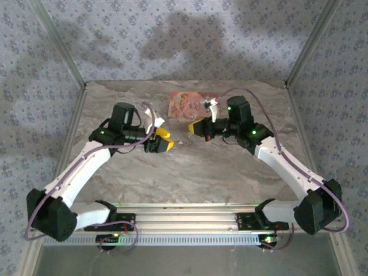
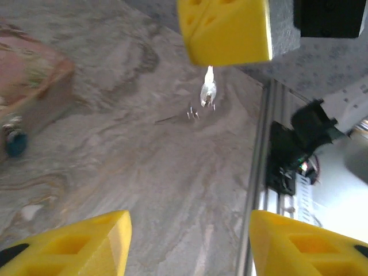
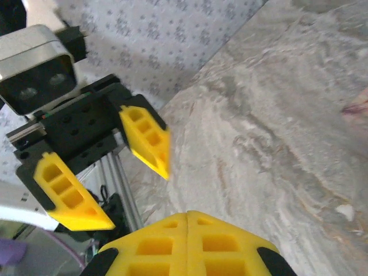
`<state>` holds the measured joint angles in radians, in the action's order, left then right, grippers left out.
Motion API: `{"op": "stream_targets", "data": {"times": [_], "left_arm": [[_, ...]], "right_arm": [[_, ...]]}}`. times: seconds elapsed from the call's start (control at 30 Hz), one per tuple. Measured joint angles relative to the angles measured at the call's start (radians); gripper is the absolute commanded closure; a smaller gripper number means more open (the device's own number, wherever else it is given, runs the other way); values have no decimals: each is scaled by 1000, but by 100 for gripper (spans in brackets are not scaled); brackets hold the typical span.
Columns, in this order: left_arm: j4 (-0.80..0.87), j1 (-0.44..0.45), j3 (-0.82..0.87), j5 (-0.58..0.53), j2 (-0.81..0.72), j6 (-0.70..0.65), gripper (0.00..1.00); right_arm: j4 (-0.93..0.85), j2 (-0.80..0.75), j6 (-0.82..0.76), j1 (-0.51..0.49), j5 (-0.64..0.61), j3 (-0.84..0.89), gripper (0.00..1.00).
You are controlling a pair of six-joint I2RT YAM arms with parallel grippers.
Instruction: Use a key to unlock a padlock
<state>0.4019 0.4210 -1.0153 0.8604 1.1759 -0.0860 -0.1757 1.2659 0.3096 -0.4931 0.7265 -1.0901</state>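
Note:
A tiny dark-blue padlock (image 2: 14, 142) hangs on the front side of the pink box (image 2: 34, 80). My right gripper (image 3: 188, 230) is shut, its fingers pressed together. In the left wrist view its yellow fingers (image 2: 224, 29) hang above the table, and a small silver key (image 2: 207, 92) pokes down from between them. My left gripper (image 2: 187, 253) is open and holds nothing, its fingers (image 2: 75, 244) spread wide over bare table. From above, the left gripper (image 1: 164, 142) and right gripper (image 1: 198, 127) face each other mid-table, a short gap apart.
The pink box (image 1: 190, 103) lies flat near the back wall, just behind the right gripper. A small metal bit (image 2: 191, 112) hangs in the air beside the key. The aluminium rail (image 1: 184, 215) with the arm bases runs along the near edge. Patterned walls close in the table.

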Motion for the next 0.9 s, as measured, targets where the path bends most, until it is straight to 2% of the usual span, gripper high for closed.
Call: {"op": "stream_targets", "data": {"times": [0.2, 0.33, 0.4, 0.57, 0.77, 0.9], "left_arm": [[-360, -39, 169, -72, -93, 380, 40], [-597, -34, 221, -80, -57, 610, 43], [-684, -29, 220, -68, -25, 681, 45], [-829, -7, 193, 2, 48, 800, 53], [-947, 23, 152, 79, 91, 876, 62], [-1001, 27, 150, 113, 107, 911, 64]], "right_arm": [[-7, 60, -2, 81, 103, -89, 100], [8, 108, -4, 80, 188, -178, 100], [14, 122, -4, 72, 217, -202, 100], [26, 149, -3, 34, 249, -222, 100], [54, 158, 10, 6, 251, -221, 100], [77, 158, 20, -1, 251, -219, 100]]}}
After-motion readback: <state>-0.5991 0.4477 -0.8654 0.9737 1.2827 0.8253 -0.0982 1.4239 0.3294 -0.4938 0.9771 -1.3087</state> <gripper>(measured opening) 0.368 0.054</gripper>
